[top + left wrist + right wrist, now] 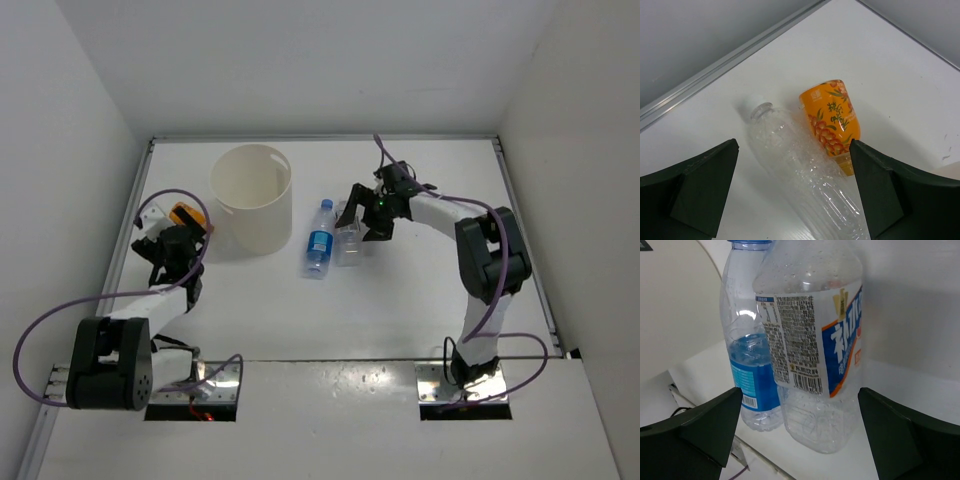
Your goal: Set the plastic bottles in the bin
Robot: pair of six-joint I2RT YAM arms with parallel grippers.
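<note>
The cream bin (250, 197) stands at the back left. The blue-capped, blue-label bottle (320, 238) and the pale-label bottle (350, 242) lie side by side to its right. My right gripper (365, 222) is open over the pale-label bottle. In the right wrist view the pale-label bottle (810, 340) lies between the open jaws (800, 392), untouched, with the blue bottle (747, 360) beside it. The orange bottle (186, 213) lies at the far left. My left gripper (176, 232) is open over it. The left wrist view shows the orange bottle (832, 120) touching a clear unlabelled bottle (805, 170), which lies between the open jaws (794, 145).
The table is walled at the left, back and right by white panels. A metal rail (715, 67) runs along the left edge close to the orange bottle. The bin's wall (670, 305) shows just beyond the blue bottle. Purple cables (60, 320) loop round both arms.
</note>
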